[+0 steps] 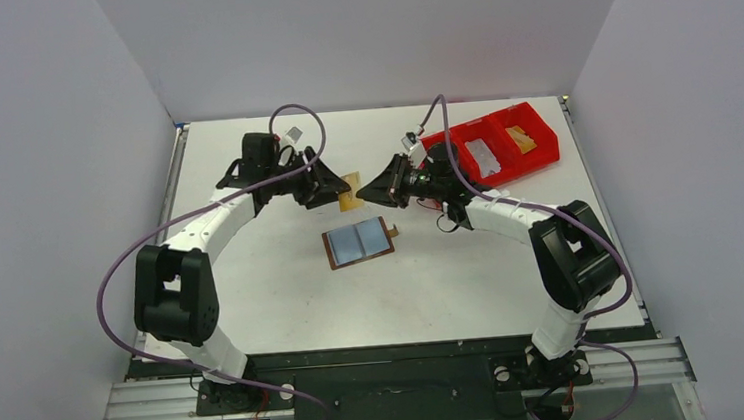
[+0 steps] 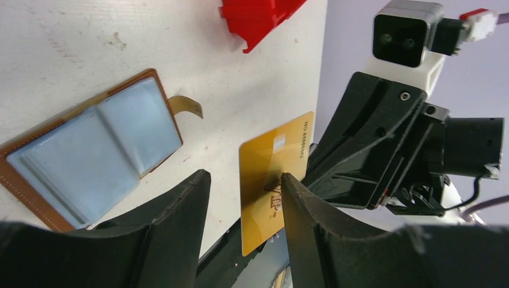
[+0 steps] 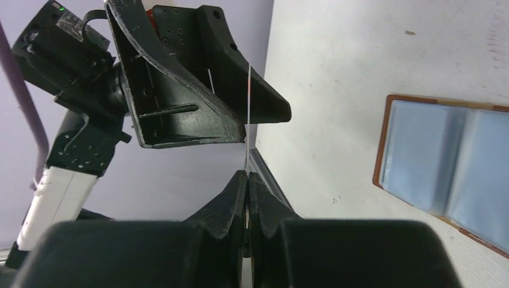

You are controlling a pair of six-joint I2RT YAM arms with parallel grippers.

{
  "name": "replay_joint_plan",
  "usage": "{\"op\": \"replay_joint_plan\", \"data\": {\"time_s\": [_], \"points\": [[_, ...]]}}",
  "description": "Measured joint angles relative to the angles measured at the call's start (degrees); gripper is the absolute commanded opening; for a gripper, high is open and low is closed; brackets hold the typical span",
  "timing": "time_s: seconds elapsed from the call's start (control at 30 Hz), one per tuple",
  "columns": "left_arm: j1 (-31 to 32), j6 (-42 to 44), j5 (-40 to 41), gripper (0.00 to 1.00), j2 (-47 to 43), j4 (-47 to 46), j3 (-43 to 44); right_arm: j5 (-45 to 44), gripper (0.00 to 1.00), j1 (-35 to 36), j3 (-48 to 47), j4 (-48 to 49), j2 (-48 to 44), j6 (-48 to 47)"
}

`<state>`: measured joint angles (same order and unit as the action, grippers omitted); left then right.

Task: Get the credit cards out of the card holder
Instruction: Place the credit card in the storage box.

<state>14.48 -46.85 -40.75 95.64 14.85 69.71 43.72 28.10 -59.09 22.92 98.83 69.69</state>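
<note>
- One gold credit card (image 2: 271, 155), upright, clenched in right gripper (image 3: 247, 177); left gripper (image 2: 240, 193) jaws spread either side.
- One card holder (image 1: 358, 241), open flat, at card's 6 o'clock.
- One red bin (image 1: 534, 147), 2 o'clock.

Soft, even light from overhead keeps my white matte tabletop (image 1: 285, 307) bright, with only faint shadows under my arms and no hard glare. The open brown leather card holder (image 2: 90, 156) shows a mild sheen on its grey-blue pockets. Close to each wrist lens my black moulded fingers (image 2: 174, 240) go soft, and the thin gold plastic card (image 3: 248, 156), edge-on, is perhaps slightly blurred.
</note>
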Motion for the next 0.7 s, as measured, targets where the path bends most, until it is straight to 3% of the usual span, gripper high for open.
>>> {"op": "replay_joint_plan", "data": {"time_s": [0.1,0.17,0.2,0.23,0.3,0.4,0.6,0.7], "points": [[-0.4,-1.9,-2.1,0.35,0.0,-2.9,-0.4,0.8,0.0,0.0,0.0,2.1,0.0,1.8],[-0.5,-3.7,-3.5,0.21,0.0,-5.7,-1.2,1.2,0.0,0.0,0.0,3.2,0.1,2.8],[-0.6,-4.8,-4.3,0.05,0.0,-7.4,-1.9,1.4,0.0,0.0,0.0,3.6,0.2,3.1],[-0.6,-5.9,-5.0,0.01,0.0,-9.1,-2.6,1.6,0.0,0.1,0.0,3.6,0.3,3.3],[-1.0,-8.3,-6.2,0.0,0.0,-12.5,-3.6,1.7,0.2,0.1,0.1,3.2,0.5,3.5],[-1.2,-11.2,-7.8,0.0,0.0,-17.3,-4.9,1.7,0.29,0.2,0.3,3.7,1.3,4.2],[-1.4,-16.2,-8.9,0.0,0.0,-23.2,-8.8,1.6,0.27,1.3,0.4,4.6,1.4,4.9],[-1.5,-18.3,-9.0,0.0,0.0,-26.2,-10.0,1.3,0.19,1.6,1.0,6.2,1.4,6.1]]}}
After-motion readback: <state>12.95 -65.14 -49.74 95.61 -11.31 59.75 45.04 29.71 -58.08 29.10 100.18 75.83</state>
